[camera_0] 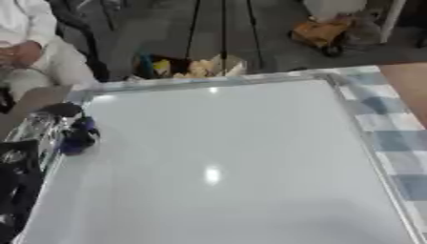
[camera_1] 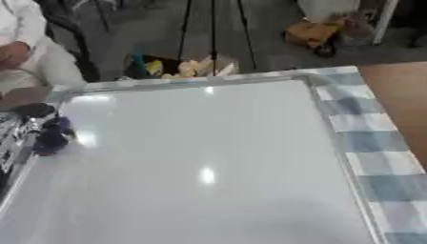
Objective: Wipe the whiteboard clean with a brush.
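Whiteboard (camera_0: 225,167) fills most of the frame, lying flat and slightly askew, silver frame all round, glare spot near the centre. Its surface looks blank from here; no marks I can make out, though faint greyish smears toward the lower right may be residue or only reflection. Checked cloth (camera_0: 392,143) shows under it along the right edge, blue and white squares, with bare brown table beyond in the upper right. Left arm comes in along the left edge, black with silver parts, from the lower left up to mid-left. Left hand (camera_0: 58,128) sits at the board's left rim, mid-left of the frame; its fingers blur into the dark shapes there, so I cannot tell whether they are spread or curled. Brush (camera_0: 77,136), as I take it, is the small dark blue and black lump held in that hand, at the board near its left edge. Right hand shows nowhere. My read: either the wiping is about finished and the brush is held at the edge, or a stroke is about to start there. Next move calls for keeping a sure hold on the brush, then a flat sweep toward the right over any remaining haze.
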Robot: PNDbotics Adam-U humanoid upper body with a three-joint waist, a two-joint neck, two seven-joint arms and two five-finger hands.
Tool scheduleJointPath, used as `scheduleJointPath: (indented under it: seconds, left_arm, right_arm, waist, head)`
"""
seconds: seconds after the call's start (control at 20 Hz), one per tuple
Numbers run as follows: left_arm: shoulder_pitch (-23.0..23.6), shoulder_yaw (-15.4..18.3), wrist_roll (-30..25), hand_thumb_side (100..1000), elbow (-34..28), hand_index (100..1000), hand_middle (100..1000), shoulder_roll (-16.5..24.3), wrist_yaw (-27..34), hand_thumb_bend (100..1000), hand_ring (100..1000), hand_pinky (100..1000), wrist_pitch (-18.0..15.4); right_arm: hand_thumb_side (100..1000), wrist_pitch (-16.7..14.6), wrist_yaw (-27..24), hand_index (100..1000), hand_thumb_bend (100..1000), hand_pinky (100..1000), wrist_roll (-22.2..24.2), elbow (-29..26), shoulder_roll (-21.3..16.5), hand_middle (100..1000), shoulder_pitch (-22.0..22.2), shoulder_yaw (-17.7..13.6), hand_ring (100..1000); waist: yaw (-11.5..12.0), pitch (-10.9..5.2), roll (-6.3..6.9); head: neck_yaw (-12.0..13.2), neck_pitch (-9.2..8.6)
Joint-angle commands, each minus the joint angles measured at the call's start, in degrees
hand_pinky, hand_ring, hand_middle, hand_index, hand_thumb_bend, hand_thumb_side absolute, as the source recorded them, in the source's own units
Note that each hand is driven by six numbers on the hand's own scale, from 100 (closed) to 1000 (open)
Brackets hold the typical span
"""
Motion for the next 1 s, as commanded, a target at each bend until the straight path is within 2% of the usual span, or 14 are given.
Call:
scheduleJointPath:
  seconds: [0.05,1.0]
  left_arm:
    - [-0.6,0.3,-0.2,512,-0.4,239,227,1.1,0.8,100,526,688,-0.5]
    - [-1.9,-2.7,-3.7,524,-6.9,235,216,-5.0,2.0,100,510,673,-6.4]
  right_arm:
    - [950,-0.2,0.2,907,100,831,-0.1,-0.9,-0.4,579,-0.2,-0.1,841]
    - [948,-0.1,-1.0,907,100,831,0.0,-0.9,-0.9,580,-0.4,-0.2,840]
  waist:
    - [-0.2,-0.77,-0.39]
    - [-0.2,-1.01,-0.37]
  head:
    - [0.1,-0.73]
    - [0.4,-0.27]
